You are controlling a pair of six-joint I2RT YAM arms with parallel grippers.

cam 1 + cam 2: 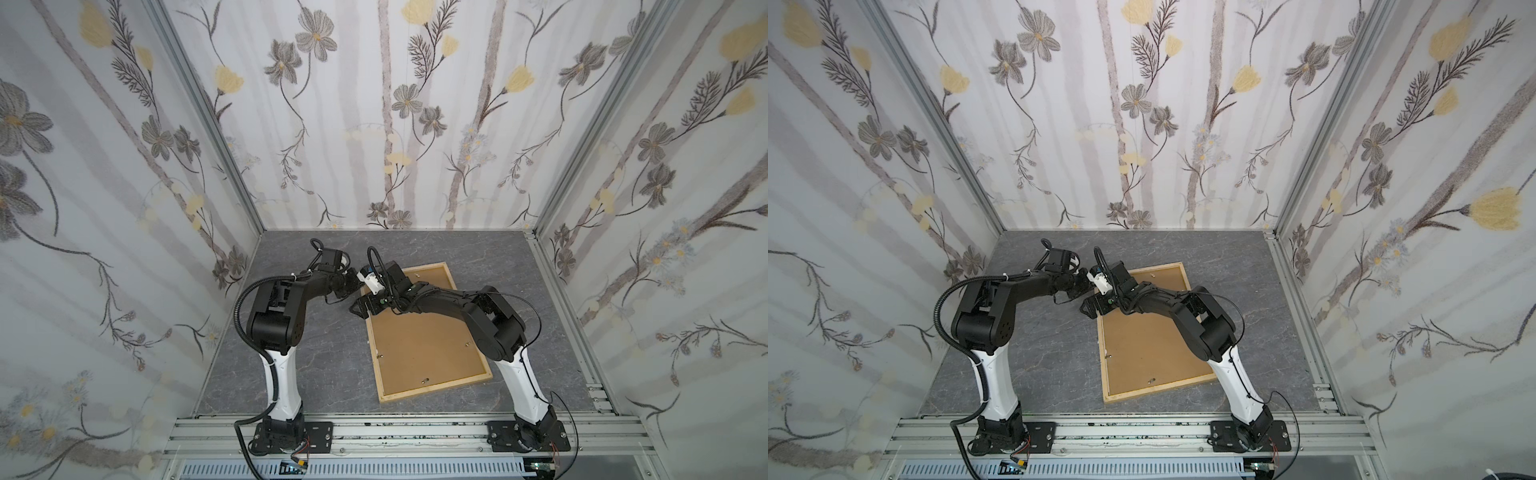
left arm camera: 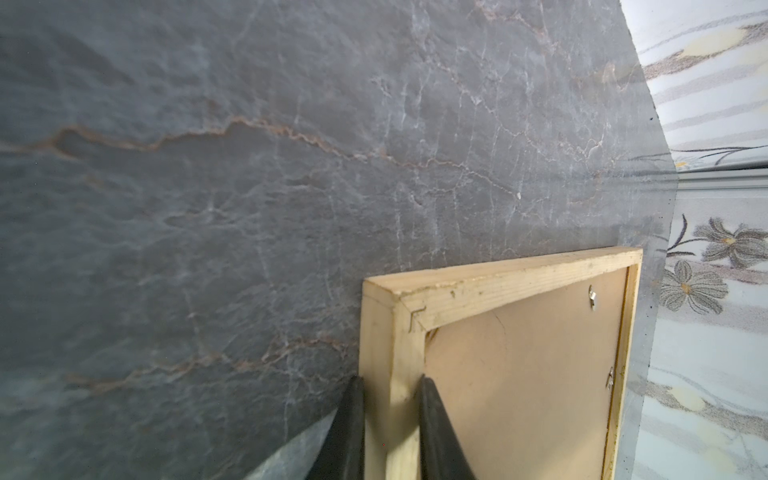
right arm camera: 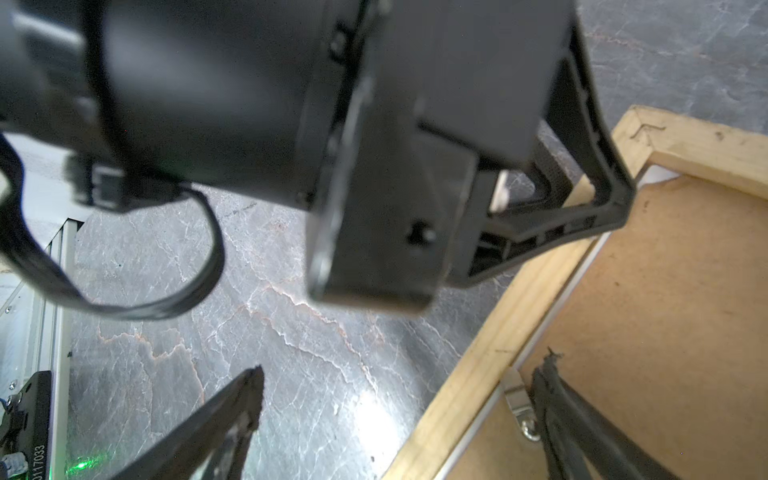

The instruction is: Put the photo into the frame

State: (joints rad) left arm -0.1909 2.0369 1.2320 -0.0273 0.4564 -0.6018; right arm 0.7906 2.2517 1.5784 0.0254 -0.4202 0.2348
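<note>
The frame [image 1: 436, 388] [image 1: 1158, 388] of pale wood lies face down on the grey table, right of the middle, with a brown hardboard backing [image 1: 428, 345] inside it. My left gripper [image 2: 390, 380] [image 1: 351, 296] is shut on the frame's left side rail [image 2: 498, 286], close to the far left corner. My right gripper [image 3: 403, 365] [image 1: 361, 309] stands open astride that same rail [image 3: 478, 361], with one finger over the table and one over the backing [image 3: 665, 311]. The photo is hidden; only a thin white strip [image 3: 658, 176] shows between backing and rail.
Small metal tabs [image 3: 517, 399] [image 2: 592, 297] sit along the inner edge of the rails. The left arm's wrist [image 3: 291, 124] fills much of the right wrist view, close above my right gripper. Flowered walls [image 1: 374, 124] enclose the table on three sides.
</note>
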